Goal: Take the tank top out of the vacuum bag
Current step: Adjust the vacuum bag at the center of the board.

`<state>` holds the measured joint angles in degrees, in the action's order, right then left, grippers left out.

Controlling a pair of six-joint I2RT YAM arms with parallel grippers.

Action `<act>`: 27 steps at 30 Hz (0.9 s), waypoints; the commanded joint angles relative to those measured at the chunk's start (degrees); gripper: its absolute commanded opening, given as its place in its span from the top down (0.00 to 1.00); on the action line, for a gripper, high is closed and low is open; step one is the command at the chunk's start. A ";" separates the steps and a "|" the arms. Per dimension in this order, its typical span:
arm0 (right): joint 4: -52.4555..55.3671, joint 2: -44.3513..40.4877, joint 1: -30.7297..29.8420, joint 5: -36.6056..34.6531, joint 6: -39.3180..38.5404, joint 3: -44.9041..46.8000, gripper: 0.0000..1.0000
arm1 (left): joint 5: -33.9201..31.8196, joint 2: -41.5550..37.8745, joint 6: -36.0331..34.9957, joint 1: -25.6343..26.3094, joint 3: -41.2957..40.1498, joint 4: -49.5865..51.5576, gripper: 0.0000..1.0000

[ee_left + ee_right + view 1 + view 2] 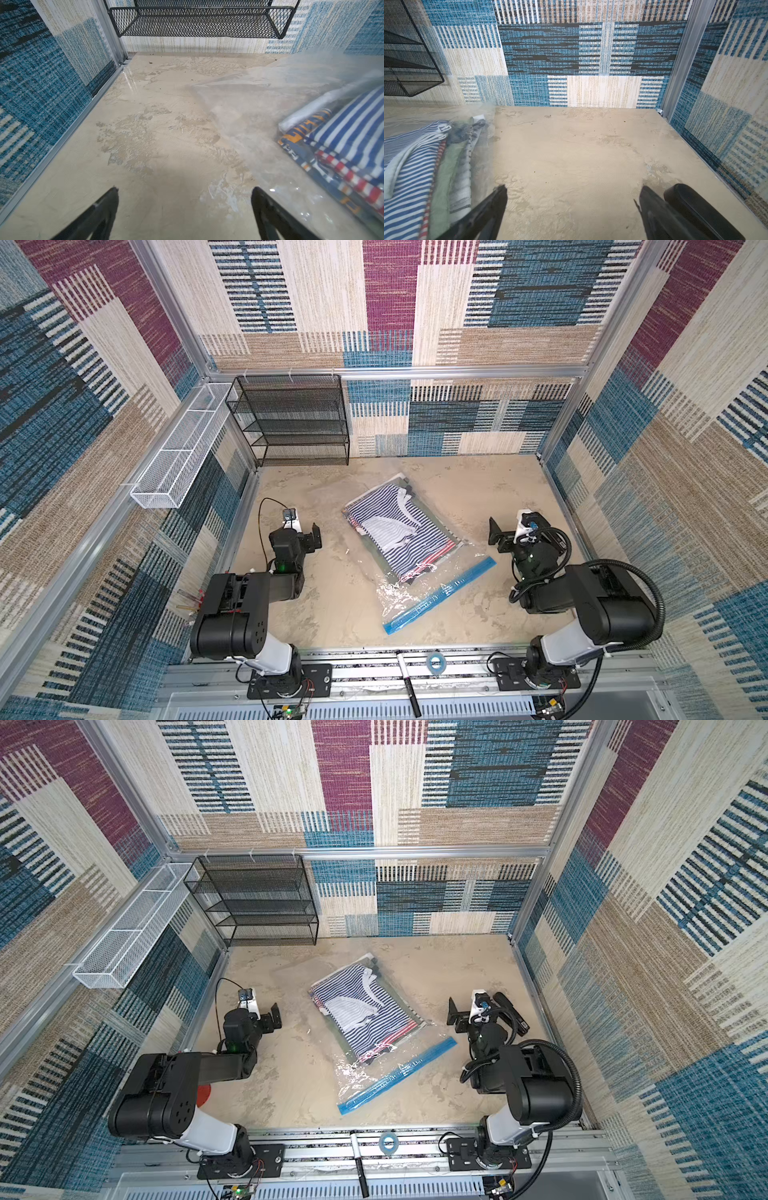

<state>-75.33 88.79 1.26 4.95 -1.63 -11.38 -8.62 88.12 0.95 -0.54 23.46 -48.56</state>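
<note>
Black left gripper [185,191] and right gripper [573,189] I am holding wide, empty; clear crinkly vacuum bag [397,599] is lying between, bright blue zip strip [440,595] nearer right.

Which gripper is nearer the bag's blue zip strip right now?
Right. The right gripper, open, is close beside one end of the blue zip strip; the left gripper, open, is across the vacuum bag, farther off.
</note>
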 commanded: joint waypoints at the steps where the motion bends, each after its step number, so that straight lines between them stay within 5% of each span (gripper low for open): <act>1: -1.40 -0.04 -0.01 0.31 -0.33 -0.10 0.01 | 0.32 0.04 0.12 -0.07 0.36 0.41 0.00; 27: -0.88 -0.12 -0.03 -0.77 -0.04 -0.33 0.01 | 0.44 0.04 0.18 -0.08 0.38 0.40 0.03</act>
<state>-75.29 88.79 1.26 4.84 -1.63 -11.62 -8.62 88.14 0.95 -0.54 23.46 -48.16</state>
